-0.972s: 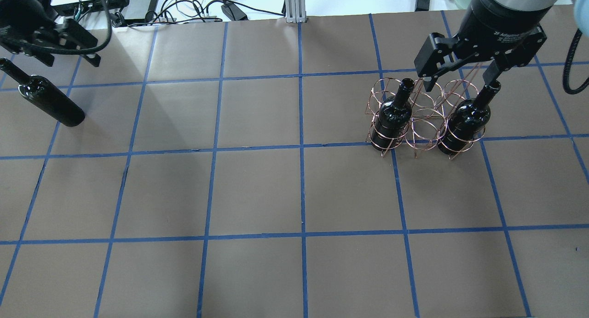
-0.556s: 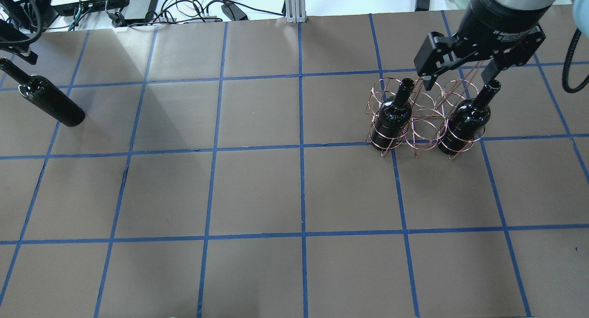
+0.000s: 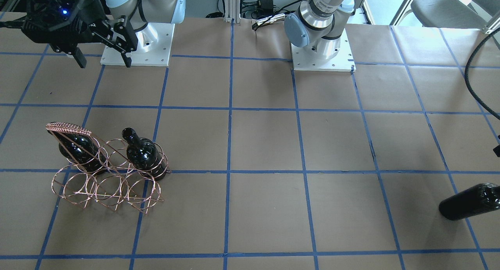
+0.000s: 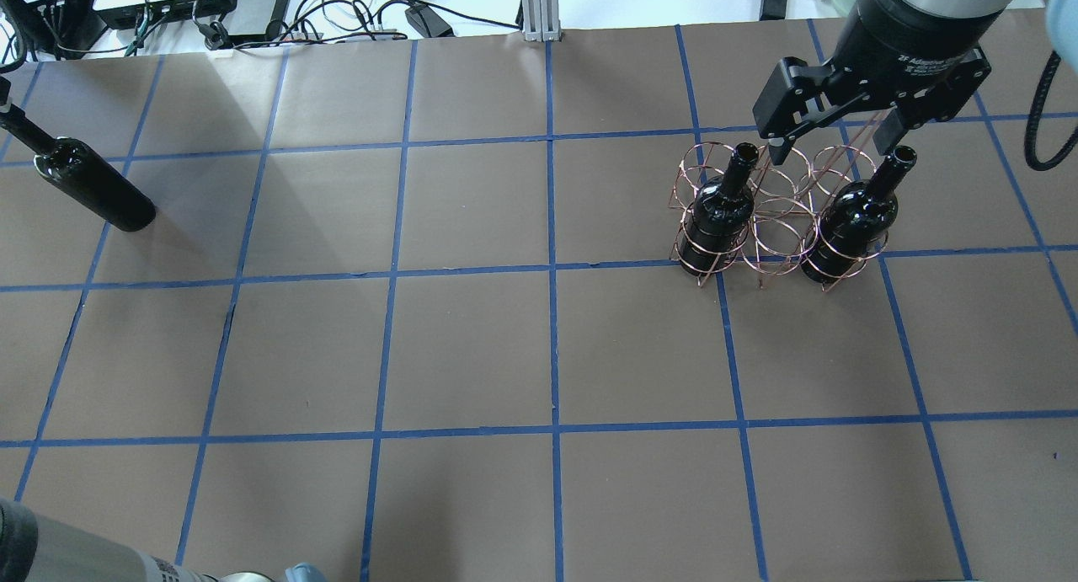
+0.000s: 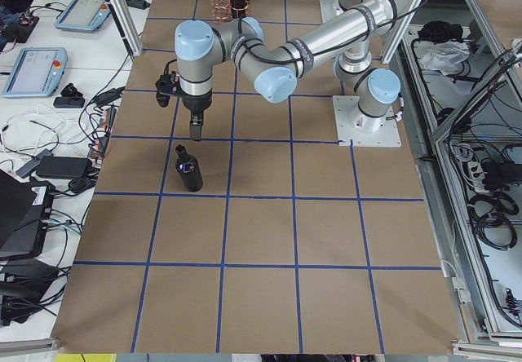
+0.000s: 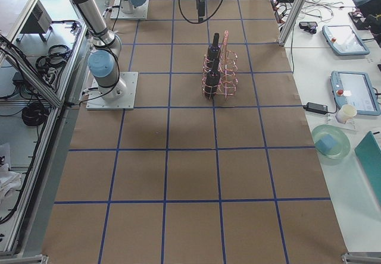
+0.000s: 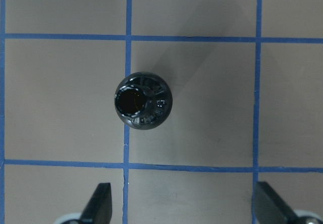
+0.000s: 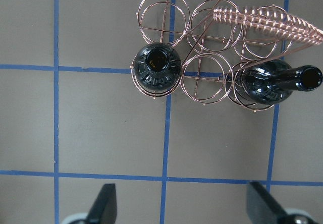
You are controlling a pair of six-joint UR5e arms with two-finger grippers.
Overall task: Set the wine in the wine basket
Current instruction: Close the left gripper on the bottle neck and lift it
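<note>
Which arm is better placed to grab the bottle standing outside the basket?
Left. The left tool, open, hangs close above that wine bottle; the right tool is far off, over the wine basket.

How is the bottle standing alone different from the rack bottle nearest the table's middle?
The lone bottle stands free on the bare table; the rack bottle sits inside an end ring of the wire basket. The lone bottle is at the robot's left end, the rack bottle on its right side. Both are upright, glossy black and open-mouthed.
</note>
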